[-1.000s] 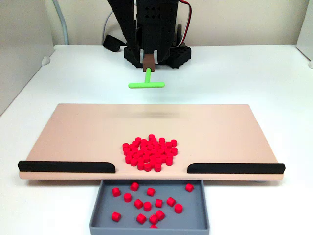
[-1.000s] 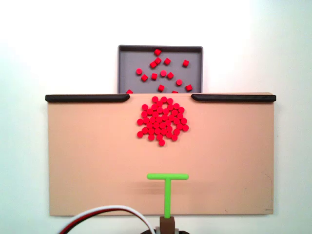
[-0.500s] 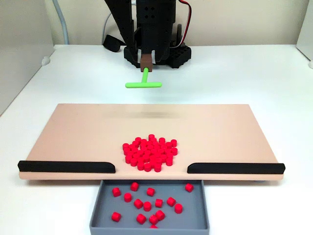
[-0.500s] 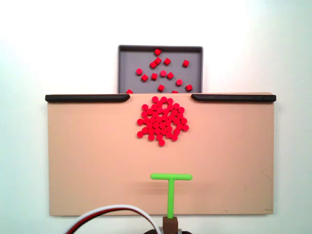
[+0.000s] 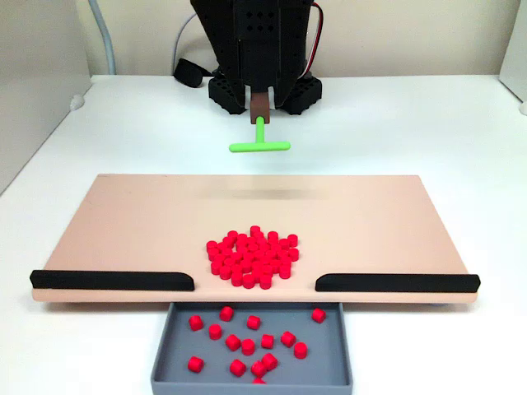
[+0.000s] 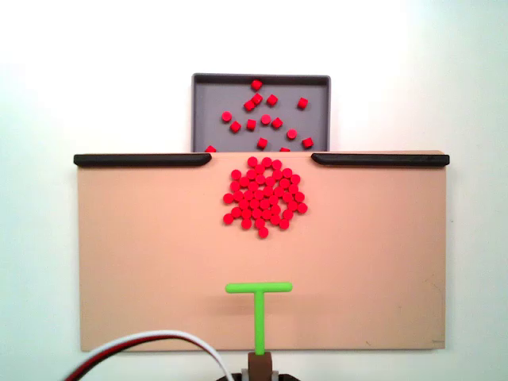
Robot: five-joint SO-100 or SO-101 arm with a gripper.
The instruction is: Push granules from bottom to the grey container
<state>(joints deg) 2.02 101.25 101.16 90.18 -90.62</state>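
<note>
A pile of red granules lies on the tan board, in front of the gap between two black strips. Several more granules are scattered inside the grey container, which sits just past that gap. My gripper is shut on the brown handle of a green T-shaped pusher. The crossbar hangs over the board's arm-side part, well apart from the pile. Its fingers are hidden in the black arm.
Black strips line the board's edge on either side of the gap. The arm's black base stands behind the board. A white and red cable loops near it. White table surrounds the board.
The pusher swung sideways: first slightly left, then right in the front-facing fixed view (mirrored in the top one). Pile and tray granules did not move.
</note>
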